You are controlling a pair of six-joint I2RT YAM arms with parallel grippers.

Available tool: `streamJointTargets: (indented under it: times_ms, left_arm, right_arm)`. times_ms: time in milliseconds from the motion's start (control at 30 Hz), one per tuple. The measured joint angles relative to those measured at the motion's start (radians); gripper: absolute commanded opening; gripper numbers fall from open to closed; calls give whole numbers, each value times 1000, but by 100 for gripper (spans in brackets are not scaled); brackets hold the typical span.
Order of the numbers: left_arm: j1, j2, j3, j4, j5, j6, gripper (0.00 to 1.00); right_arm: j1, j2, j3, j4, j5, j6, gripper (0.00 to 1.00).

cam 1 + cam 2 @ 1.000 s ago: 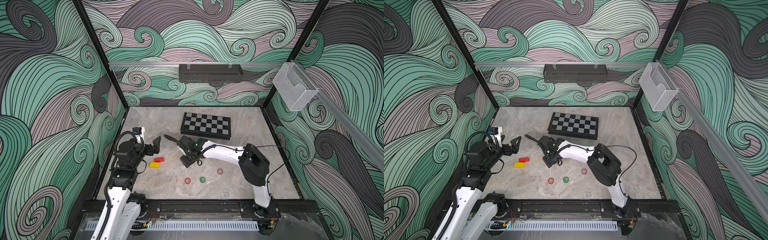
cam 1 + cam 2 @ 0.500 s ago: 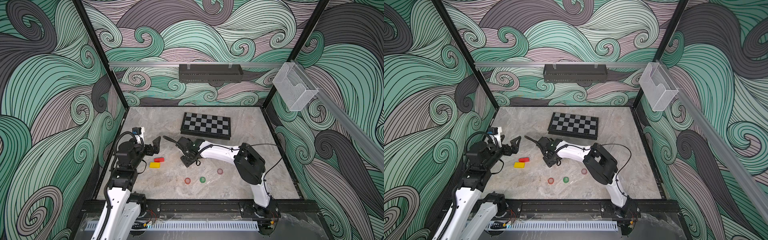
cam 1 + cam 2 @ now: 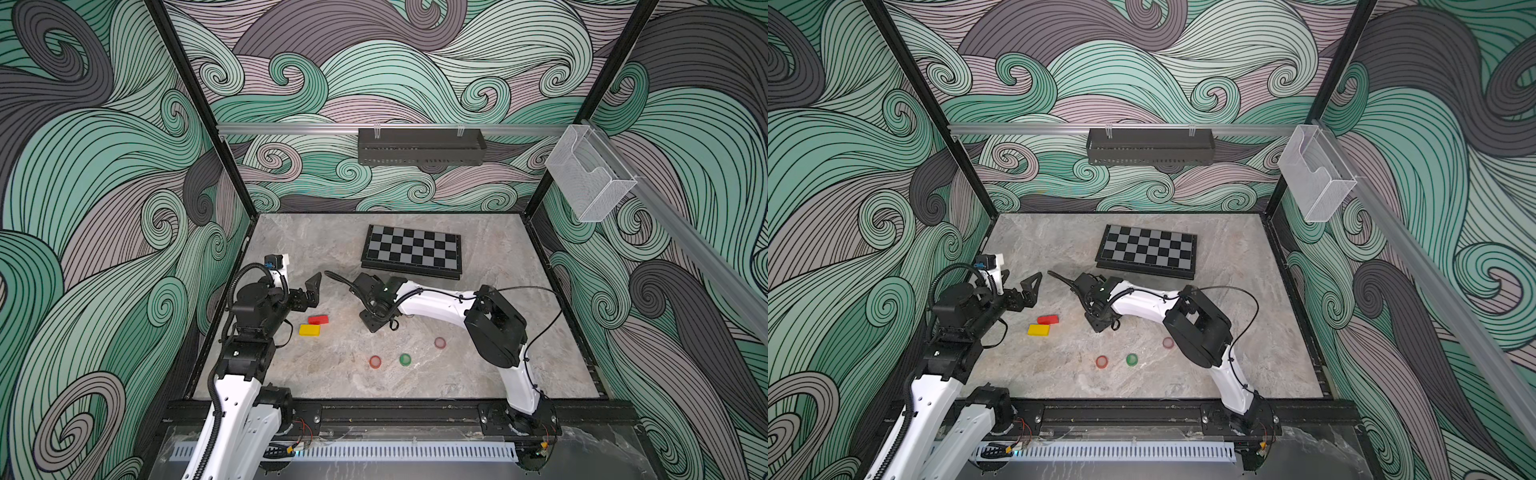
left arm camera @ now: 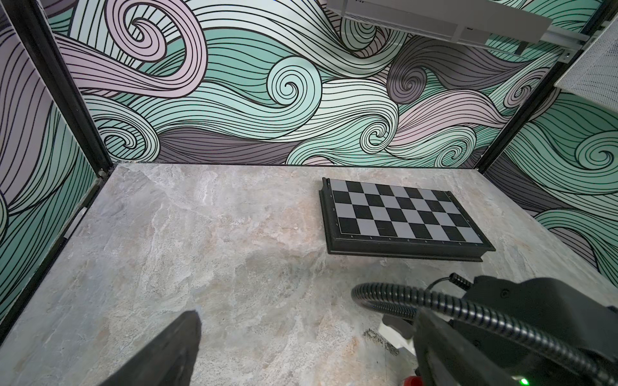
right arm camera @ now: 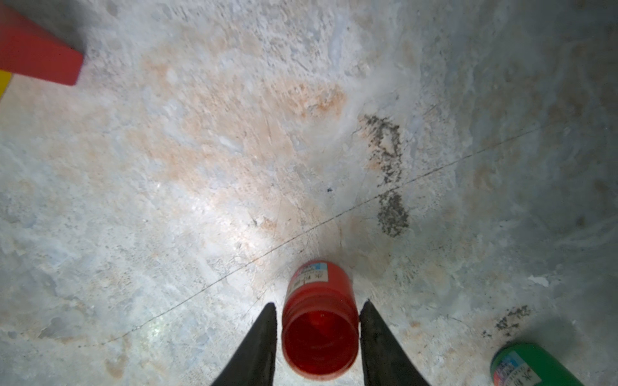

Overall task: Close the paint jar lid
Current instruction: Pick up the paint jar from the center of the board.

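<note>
step in hand: securing the open red paint jar so its lid can go back on; by my reading the capping itself is not yet done.
red paint jar [image 5: 320, 320]: stands mouth-up and lidless on the table [image 3: 316, 249], mid-table, right of the red block [image 3: 318, 319]; hidden under the arm in both top views.
right gripper [image 5: 319, 304]: points down over the jar, narrow, one finger on each side of the neck; one looks to touch and the other sits a sliver off, so i cannot tell if it is clamped.
left gripper [image 3: 1020, 280]: jaws wide apart, holding nothing, raised at the left edge, well apart from the jar.
red lid [image 3: 375, 361]: small red ring flat on the table, on the near side of the right gripper; i take it for this jar's cap.
neighbours: green jar [image 5: 531, 367] to the right of the red one; pink ring [image 3: 439, 342] further right; yellow block [image 3: 309, 330] just beside the red block; chessboard [image 3: 411, 251] at the far side.
next move calls for: a firm, level hold on the jar, then the free left arm fetching the red lid, setting it square on the mouth and turning or pressing it down.
watch for: a squeeze at the neck may tip the jar.
</note>
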Motion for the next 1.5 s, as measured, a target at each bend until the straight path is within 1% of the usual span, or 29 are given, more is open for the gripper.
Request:
streamJointTargets:
  times_ms: [300, 767, 900, 1067, 1233, 1300, 1367, 1433, 1500]
  left_arm:
    - [0, -4, 0, 0, 0, 0, 99]
    - [0, -4, 0, 0, 0, 0, 99]
    - [0, -4, 0, 0, 5, 0, 99]
    - [0, -4, -13, 30, 52, -2, 99]
    - [-5, 5, -48, 103, 167, -16, 99]
    - [-25, 11, -69, 153, 187, -36, 98]
    - [-67, 20, -111, 229, 192, -66, 96]
    - [-147, 36, -171, 318, 173, -95, 96]
    - [-238, 59, -210, 370, 134, -99, 96]
  right_arm:
    - [0, 2, 0, -6, 7, -2, 35]
    - [-12, -2, 0, -10, 5, -2, 34]
    - [-35, -34, -5, -19, -4, -3, 34]
    - [-73, -124, -17, -33, -18, -10, 34]
    - [-118, -237, -39, -46, -36, -27, 34]
    - [-138, -278, -53, -54, -47, -32, 34]
    - [-158, -317, -68, -63, -53, -41, 34]
    - [-177, -356, -82, -79, -56, -54, 34]
    - [-193, -384, -90, -93, -58, -63, 34]
